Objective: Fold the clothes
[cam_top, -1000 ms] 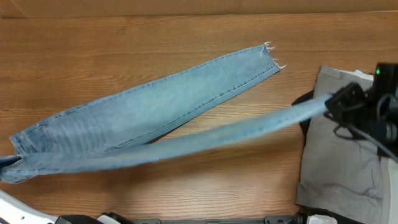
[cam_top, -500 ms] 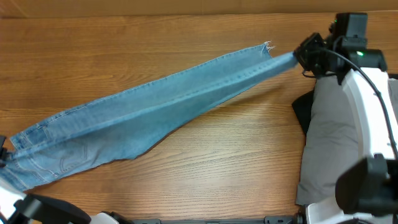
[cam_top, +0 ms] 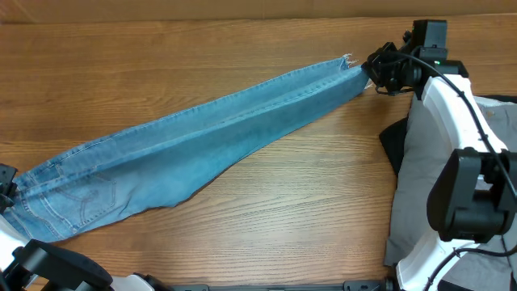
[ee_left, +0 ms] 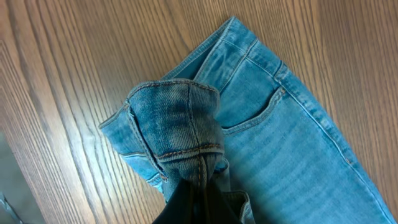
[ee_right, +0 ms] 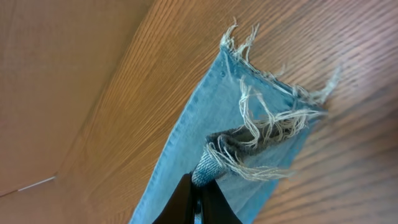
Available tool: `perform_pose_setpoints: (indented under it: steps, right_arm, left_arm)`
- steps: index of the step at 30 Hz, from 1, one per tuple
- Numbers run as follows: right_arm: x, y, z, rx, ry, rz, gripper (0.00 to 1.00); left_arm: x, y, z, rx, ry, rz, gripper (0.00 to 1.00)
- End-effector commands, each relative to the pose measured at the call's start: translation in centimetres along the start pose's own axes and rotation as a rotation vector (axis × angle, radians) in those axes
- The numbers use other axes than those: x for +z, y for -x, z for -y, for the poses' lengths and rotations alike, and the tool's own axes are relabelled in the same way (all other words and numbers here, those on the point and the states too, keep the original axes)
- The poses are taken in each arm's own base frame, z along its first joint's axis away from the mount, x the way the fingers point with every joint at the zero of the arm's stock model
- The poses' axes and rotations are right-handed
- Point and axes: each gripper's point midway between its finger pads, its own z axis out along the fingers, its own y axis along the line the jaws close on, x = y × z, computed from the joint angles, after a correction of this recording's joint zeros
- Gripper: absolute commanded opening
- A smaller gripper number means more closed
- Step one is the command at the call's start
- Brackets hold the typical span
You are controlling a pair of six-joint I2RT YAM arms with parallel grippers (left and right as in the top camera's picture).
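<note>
Pinching jeans (cam_top: pixel 202 133): L tool (ee_left: pixel 198 202) on waistband (ee_left: pixel 177 118), R tool (ee_right: pixel 198 200) on hem (ee_right: pixel 267 124).

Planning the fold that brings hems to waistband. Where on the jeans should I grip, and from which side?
Probably the frayed hems at the right end of the jeans, approached from the right along the legs. One leg lies on the table there, with the other held up above it; the right gripper is shut there.

No readable text, label, brand, number or sign appears in any of the three views, neither on fabric nor on wood.
</note>
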Motion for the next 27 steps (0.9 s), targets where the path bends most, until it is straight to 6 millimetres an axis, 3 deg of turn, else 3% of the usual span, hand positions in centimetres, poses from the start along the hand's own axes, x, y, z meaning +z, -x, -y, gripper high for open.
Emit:
perform_pose_setpoints:
  steps: [1,6,11,16,22,27]
  right_arm:
    - [0.9,1.0,0.5,0.025,-0.027,0.043,0.04]
    - [2.3,0.4,0.9,0.045,-0.049,0.036,0.04]
    - [2.4,-0.4,0.5,0.051,-0.052,0.016,0.04]
    - [0.4,-0.1,-0.2,0.001,-0.052,0.023,0.04]
    - [-3.9,0.7,-1.8,-0.068,-0.077,0.094,0.04]
    - [-4.2,-0.2,-1.1,-0.053,-0.111,0.061,0.04]
  left_arm:
    - [-0.7,1.8,-1.0,-0.020,0.060,0.069,0.05]
    - [-0.7,1.7,-1.1,-0.020,0.063,0.070,0.06]
    - [-0.7,1.5,-1.6,-0.014,0.091,0.062,0.06]
    - [-0.8,1.3,-2.8,-0.011,0.157,0.063,0.06]
    - [-0.8,1.4,-3.0,-0.012,0.166,0.065,0.07]
    - [-0.1,1.3,-2.9,-0.009,0.174,0.046,0.08]
